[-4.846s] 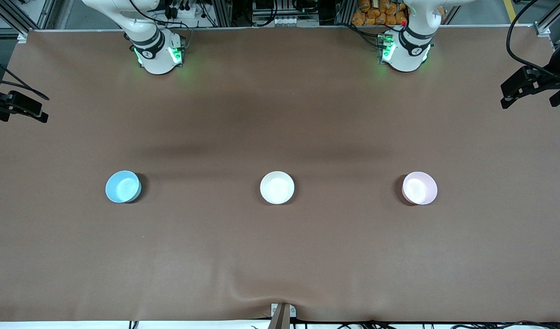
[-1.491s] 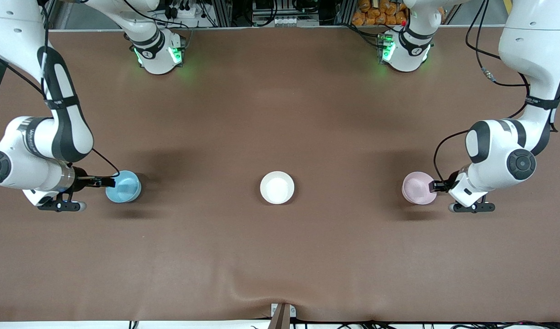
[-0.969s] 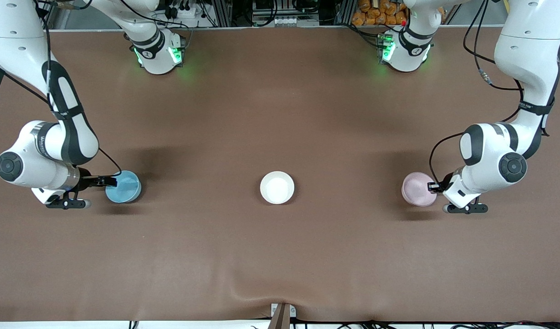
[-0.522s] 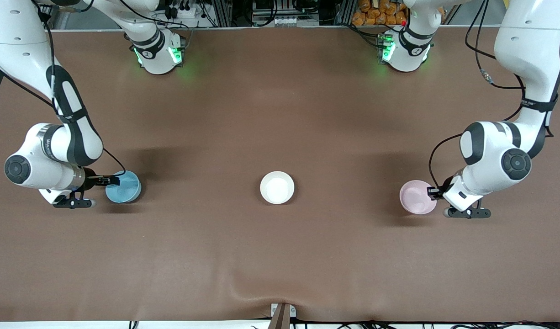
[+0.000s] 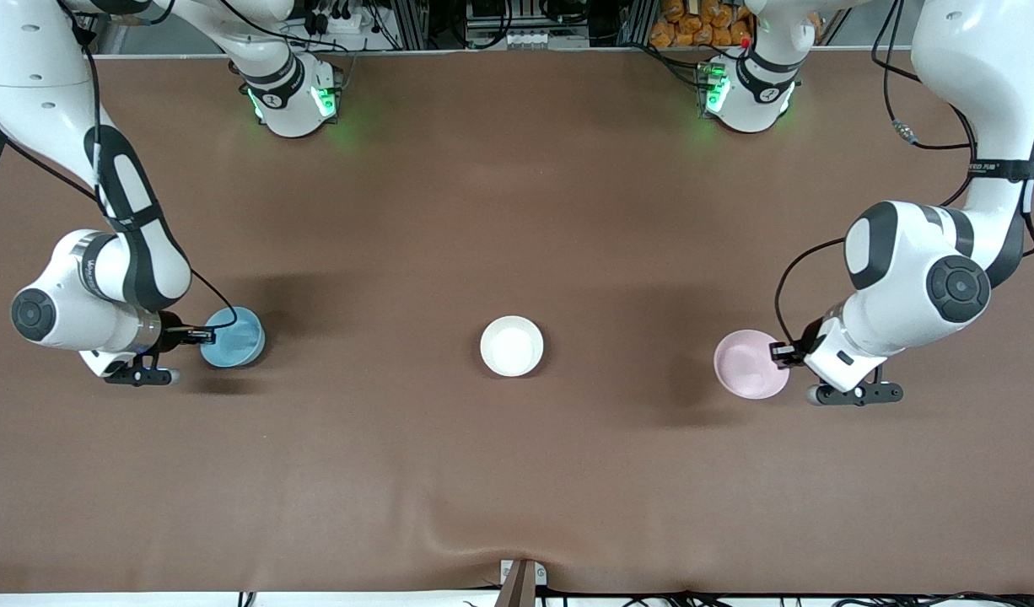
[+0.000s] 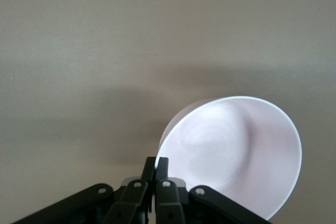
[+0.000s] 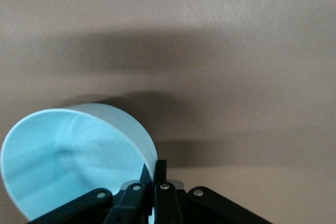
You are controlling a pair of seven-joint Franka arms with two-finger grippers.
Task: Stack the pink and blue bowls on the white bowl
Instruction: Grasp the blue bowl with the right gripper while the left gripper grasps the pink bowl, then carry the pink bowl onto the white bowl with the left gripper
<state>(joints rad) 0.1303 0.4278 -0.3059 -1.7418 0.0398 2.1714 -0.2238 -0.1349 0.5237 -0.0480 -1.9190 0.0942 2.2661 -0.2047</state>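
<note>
The brown counter (image 5: 517,472) fills the frame, my 2 arms entering from its top edge. My left end effector (image 5: 781,353) at the right edge is clamped on the pink bowl's (image 5: 749,364) rim, lifted above its shadow. My right end effector (image 5: 201,335) at the left edge is clamped on the blue bowl's (image 5: 234,337) rim. The white bowl (image 5: 511,346) sits at center, between them.

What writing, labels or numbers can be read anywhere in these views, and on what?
Left arm: small white print on a black band, too small to read.
Right arm: small print along the wrist ring, too small to read.
Pink bowl, blue bowl, white bowl: no markings.
</note>
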